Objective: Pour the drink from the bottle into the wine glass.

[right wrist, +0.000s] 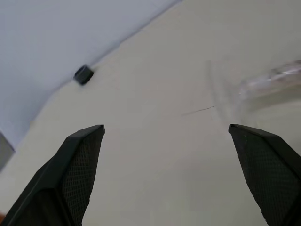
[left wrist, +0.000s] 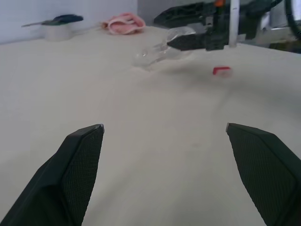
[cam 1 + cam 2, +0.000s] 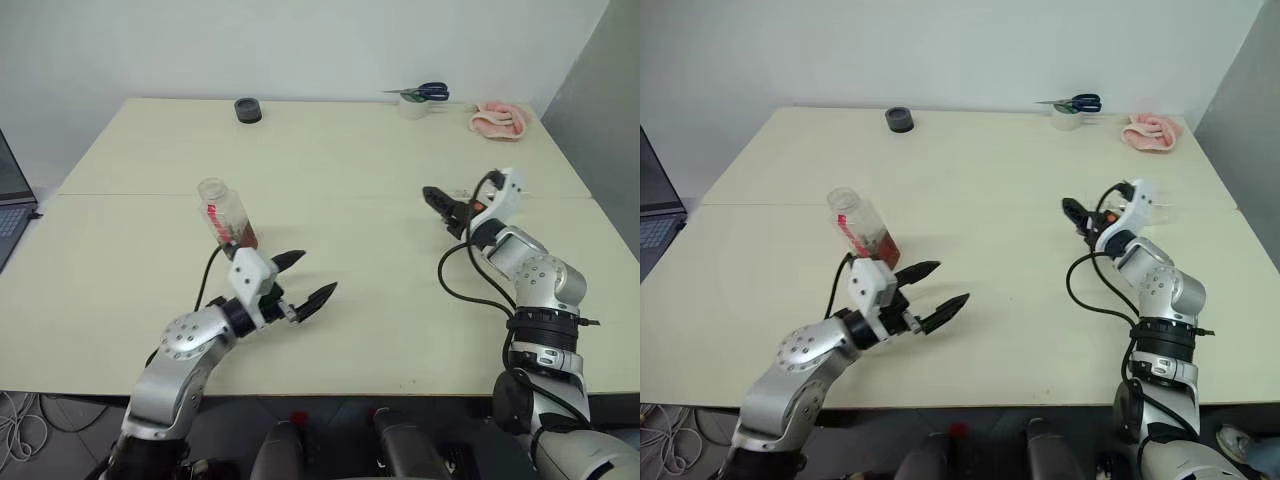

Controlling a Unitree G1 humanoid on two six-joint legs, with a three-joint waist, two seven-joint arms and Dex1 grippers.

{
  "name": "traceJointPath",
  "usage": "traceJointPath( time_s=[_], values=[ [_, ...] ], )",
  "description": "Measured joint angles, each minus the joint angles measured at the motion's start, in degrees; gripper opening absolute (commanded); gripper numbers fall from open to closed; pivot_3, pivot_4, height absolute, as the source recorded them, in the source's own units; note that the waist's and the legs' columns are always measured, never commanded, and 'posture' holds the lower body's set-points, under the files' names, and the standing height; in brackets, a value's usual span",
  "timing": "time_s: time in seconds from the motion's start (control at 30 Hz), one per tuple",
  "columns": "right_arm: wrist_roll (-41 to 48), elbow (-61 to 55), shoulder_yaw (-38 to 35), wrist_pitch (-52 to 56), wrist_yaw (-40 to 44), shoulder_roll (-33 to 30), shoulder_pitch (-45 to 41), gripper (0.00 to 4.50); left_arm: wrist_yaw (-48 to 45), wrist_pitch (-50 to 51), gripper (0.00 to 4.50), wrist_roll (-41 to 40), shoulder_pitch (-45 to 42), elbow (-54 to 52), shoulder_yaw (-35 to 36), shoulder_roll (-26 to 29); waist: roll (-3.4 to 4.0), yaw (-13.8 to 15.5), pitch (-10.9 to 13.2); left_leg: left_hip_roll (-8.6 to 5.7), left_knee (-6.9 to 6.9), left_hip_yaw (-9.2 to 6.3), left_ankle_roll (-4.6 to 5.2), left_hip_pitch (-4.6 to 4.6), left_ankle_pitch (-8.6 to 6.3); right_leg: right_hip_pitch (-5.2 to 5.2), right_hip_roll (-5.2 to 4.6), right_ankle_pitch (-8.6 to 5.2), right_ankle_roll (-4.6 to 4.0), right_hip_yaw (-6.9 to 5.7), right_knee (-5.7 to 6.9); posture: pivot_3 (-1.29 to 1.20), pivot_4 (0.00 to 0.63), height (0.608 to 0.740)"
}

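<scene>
Now, on the left of the pale table [image 3: 350, 150], the bottle [image 3: 226, 216] stands with its mouth open, seeming to lean. A little of the drink [image 3: 245, 238] sits dark red-brown in its base. Just to its near right hangs the left gripper [image 3: 316, 273], fingers spread wide and holding nothing, pointing across towards the right.

On the right side, the right gripper [image 3: 436, 203] is also spread wide and empty. In the left wrist view the wine glass [image 2: 157, 51] appears to lie on its side on the table, right by that gripper's fingers. I cannot tell whether they touch it. The red cap [image 2: 221, 70] lies on the table close beside it.

The main risk is the glass. A rounded bowl on its side can roll away if a finger nudges it instead of closing round it. Clear glass also makes it hard to judge where to grip. It would have to stand upright before any pouring, otherwise the drink runs onto the table. The uncapped bottle is the second hazard, because a knock from the nearby left fingers could tip it and spill what is left.
</scene>
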Motion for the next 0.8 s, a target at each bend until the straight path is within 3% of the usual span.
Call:
traceJointPath(
  time_s=[0.3, 0.8],
  values=[
    [10.9, 18.8, -14.6, -7.3, -9.4, 1.8, -7.9, 4.5, -1.4, -0.2, 4.47, 1.3, -3.2, 2.1, -1.8, 0.6, 0.03, -0.8, 0.0, 0.0, 0.03, 0.04, 0.02, 0.03, 0.01, 0.01, 0.06, -0.16, 0.26, 0.07, 0.02, 0.0, 0.15, 0.74],
    [12.1, 45.9, -16.9, -23.7, -5.6, -3.2, -17.3, 4.5, 0.1, 0.7, 4.47, 1.5, -3.8, 1.9, -1.7, 0.7, 0.03, -0.9, 0.0, 0.0, 0.03, 0.07, 0.02, 0.01, 0.01, 0.02, 0.07, -0.16, 0.26, 0.12, -0.02, 0.0, 0.15, 0.74]
  ],
)
